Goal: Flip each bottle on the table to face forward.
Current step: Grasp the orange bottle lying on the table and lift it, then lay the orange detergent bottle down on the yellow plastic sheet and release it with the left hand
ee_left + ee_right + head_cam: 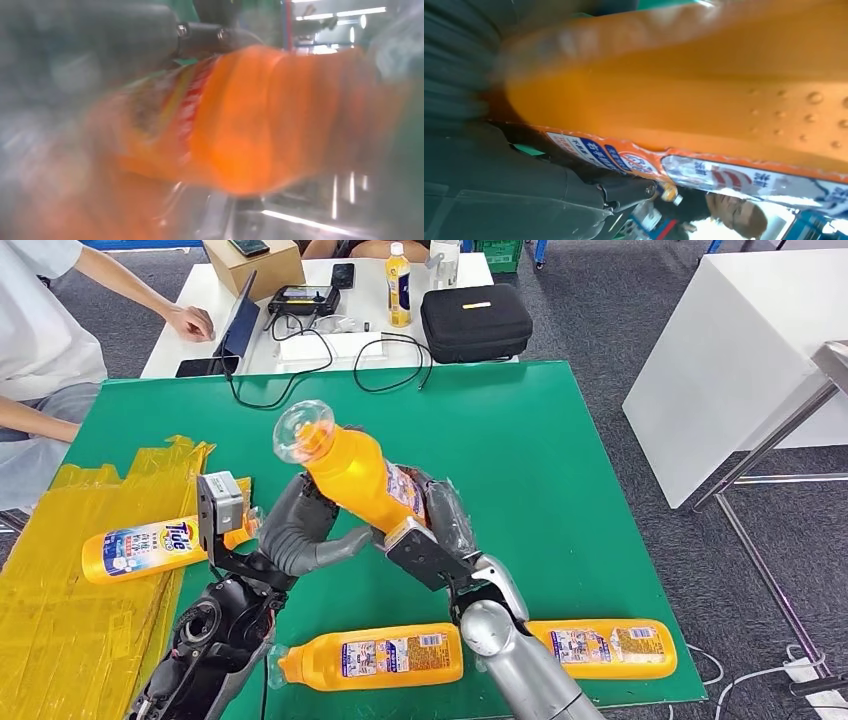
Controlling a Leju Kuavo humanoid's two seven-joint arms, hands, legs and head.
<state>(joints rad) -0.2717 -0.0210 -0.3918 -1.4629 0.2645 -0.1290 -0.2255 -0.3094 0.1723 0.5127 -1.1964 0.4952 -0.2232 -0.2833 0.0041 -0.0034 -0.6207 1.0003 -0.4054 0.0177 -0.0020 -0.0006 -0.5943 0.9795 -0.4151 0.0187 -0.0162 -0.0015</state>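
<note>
An orange detergent bottle [355, 475] with a clear cap is lifted above the green table [560, 460], tilted with the cap up and to the far left. My left hand [300, 532] is open beside its upper body on the left, and my right hand [445, 525] grips its labelled base end from the right. Up close, the left wrist view shows the bottle [260, 130] as a blur, and the right wrist view shows the bottle [674, 100] with its label edge. Three more orange bottles lie flat: one [150, 548] on the left, one [375, 657] at the front, one [600, 647] at the front right.
Crumpled yellow sheeting [90, 590] covers the table's left side under the left bottle. A person [40, 330] sits at the far left. Behind stands a white desk [190, 320] with a laptop, cables, a black case [475, 322] and a drink bottle. A white table [740, 350] stands to the right.
</note>
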